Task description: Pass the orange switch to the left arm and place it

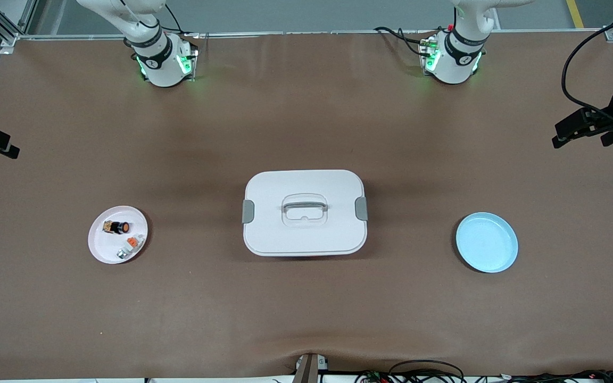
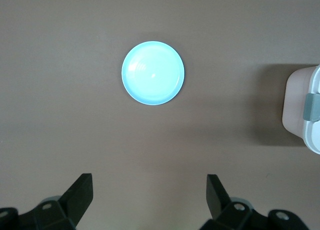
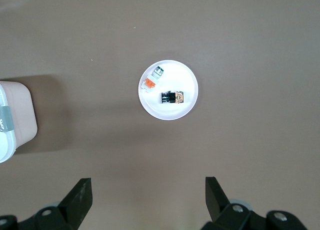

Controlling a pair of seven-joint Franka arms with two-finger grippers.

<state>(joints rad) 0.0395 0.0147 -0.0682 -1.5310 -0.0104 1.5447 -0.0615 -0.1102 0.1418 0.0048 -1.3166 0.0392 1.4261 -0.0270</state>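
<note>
Front view: the box (image 1: 305, 213) sits lid on at mid-table, grey latches at both ends. Toward my right arm's end lies a pink plate (image 1: 99, 246) carrying the orange switch (image 1: 117, 227) on its side, with a small grey-white piece with an orange tab (image 1: 130, 247) beside it on the same plate, nearer the front camera. Toward my left arm's end lies a blue plate (image 1: 487, 242), nothing on it. My arms' bases and lower links show here; both grippers are at the side edges of this frame. Left wrist view: my left gripper (image 2: 149, 200) hangs high over bare table, fingers (image 2: 80, 191) spread wide and holding nothing; the blue plate (image 2: 153, 72) and one latched end of the box (image 2: 304, 108) are below. Right wrist view: my right gripper (image 3: 148, 200) hangs likewise, fingers (image 3: 80, 194) spread apart and empty, above the pink plate (image 3: 187, 102). The orange switch (image 3: 172, 97) lies there; its orange face is not discernible from this angle, apparently turned sideways.
</note>
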